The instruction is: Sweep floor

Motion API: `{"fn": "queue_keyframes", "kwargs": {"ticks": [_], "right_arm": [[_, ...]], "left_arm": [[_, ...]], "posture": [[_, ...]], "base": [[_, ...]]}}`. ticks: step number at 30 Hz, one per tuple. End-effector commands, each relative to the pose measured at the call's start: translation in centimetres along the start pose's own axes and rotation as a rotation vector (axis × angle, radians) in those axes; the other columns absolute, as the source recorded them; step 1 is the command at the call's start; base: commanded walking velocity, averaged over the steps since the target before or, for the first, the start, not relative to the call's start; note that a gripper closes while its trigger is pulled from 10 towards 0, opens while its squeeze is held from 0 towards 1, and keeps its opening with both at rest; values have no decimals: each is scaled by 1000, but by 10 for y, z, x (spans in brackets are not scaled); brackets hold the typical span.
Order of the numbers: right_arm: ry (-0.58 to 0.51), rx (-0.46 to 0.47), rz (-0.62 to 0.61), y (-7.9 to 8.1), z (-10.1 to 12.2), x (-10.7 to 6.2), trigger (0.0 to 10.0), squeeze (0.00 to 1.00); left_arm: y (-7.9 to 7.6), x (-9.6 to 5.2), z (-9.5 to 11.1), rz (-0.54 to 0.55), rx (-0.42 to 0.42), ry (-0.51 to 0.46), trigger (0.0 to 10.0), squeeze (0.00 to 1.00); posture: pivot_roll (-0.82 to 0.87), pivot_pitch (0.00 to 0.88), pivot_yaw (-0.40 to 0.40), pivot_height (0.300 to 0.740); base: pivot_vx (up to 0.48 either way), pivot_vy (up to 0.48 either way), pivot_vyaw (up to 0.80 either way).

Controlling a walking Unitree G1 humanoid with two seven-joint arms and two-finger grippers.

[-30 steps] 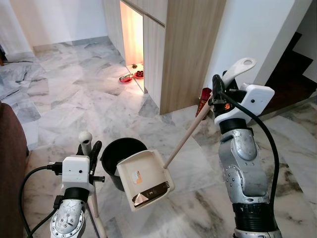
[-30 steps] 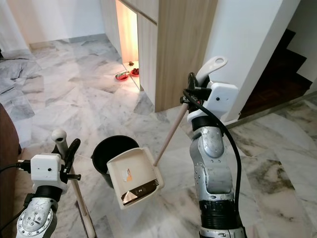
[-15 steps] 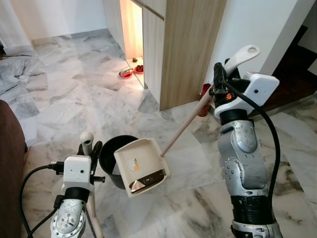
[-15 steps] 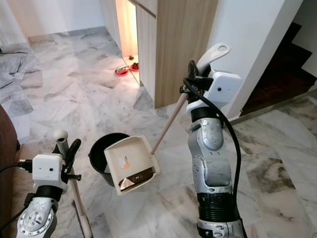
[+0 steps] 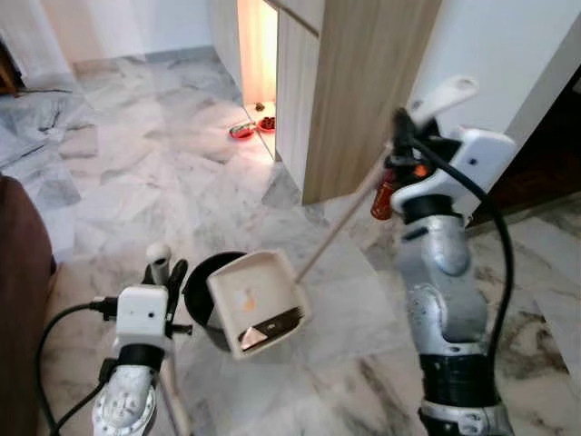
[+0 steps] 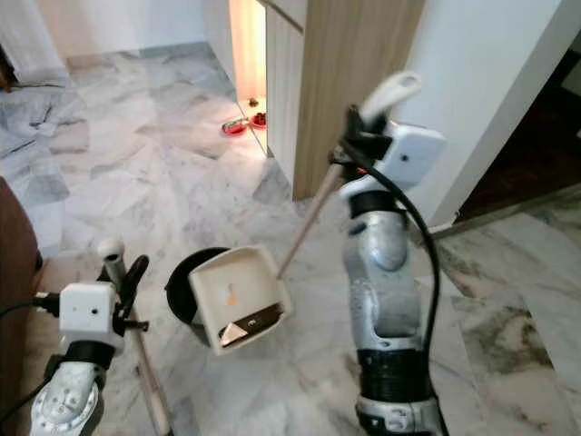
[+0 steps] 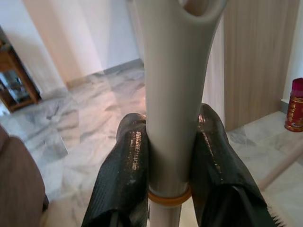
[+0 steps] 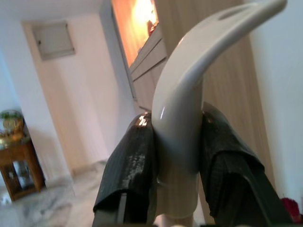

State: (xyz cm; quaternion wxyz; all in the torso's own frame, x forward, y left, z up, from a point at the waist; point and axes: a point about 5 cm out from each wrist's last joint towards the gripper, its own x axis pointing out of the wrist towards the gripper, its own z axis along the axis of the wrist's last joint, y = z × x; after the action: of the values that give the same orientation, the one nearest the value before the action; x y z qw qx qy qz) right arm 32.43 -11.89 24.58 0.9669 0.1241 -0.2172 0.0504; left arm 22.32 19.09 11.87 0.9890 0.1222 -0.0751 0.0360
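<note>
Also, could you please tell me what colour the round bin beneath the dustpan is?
Black: the round plastic bin, clearest in the left eye view.

The dustpan (image 5: 257,304) apparently overlaps the bucket (image 5: 201,291), right of it.

Setting: a home. Grey-veined marble floor (image 5: 136,173); tall wood-panelled cabinet (image 5: 349,82) with a warmly lit niche (image 5: 257,45); red bowls (image 5: 252,129) on the floor at its foot; brown sofa edge (image 5: 18,300); small wooden side table (image 7: 14,85) by a cream wall
</note>
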Motion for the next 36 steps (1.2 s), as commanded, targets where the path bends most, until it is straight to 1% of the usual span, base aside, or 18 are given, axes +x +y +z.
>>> {"fn": "queue_keyframes", "kwargs": {"ticks": [1, 3, 5, 15, 25, 30, 36], "right_arm": [[-95, 18, -8, -4, 21, 3, 10000, 0], [-94, 22, -8, -4, 21, 3, 10000, 0], [-91, 47, -18, -4, 21, 3, 10000, 0], [-90, 42, -7, -4, 21, 4, 10000, 0], [-86, 49, 4, -2, 21, 3, 10000, 0], [-83, 54, 11, -1, 21, 3, 10000, 0], [-77, 65, 6, -1, 19, 3, 10000, 0]], "left_arm": [[-4, 2, 9, -6, 4, -44, 10000, 0], [-4, 2, 9, -7, 4, -44, 10000, 0], [-4, 2, 9, -7, 2, -46, 10000, 0], [-4, 2, 9, -6, 3, -46, 10000, 0], [-4, 2, 9, -8, 1, -43, 10000, 0], [-3, 0, 9, -8, 1, -41, 10000, 0], [0, -2, 8, -5, -5, -37, 10000, 0]], "posture": [[42, 33, -19, 740], [42, 36, -18, 740], [43, 37, -18, 740], [45, 40, -20, 740], [46, 41, -22, 740], [48, 41, -22, 740], [52, 40, -22, 740]], "base": [[307, 0, 0], [311, 0, 0], [309, 0, 0], [310, 0, 0], [309, 0, 509], [288, 0, 0], [0, 0, 0]]}}
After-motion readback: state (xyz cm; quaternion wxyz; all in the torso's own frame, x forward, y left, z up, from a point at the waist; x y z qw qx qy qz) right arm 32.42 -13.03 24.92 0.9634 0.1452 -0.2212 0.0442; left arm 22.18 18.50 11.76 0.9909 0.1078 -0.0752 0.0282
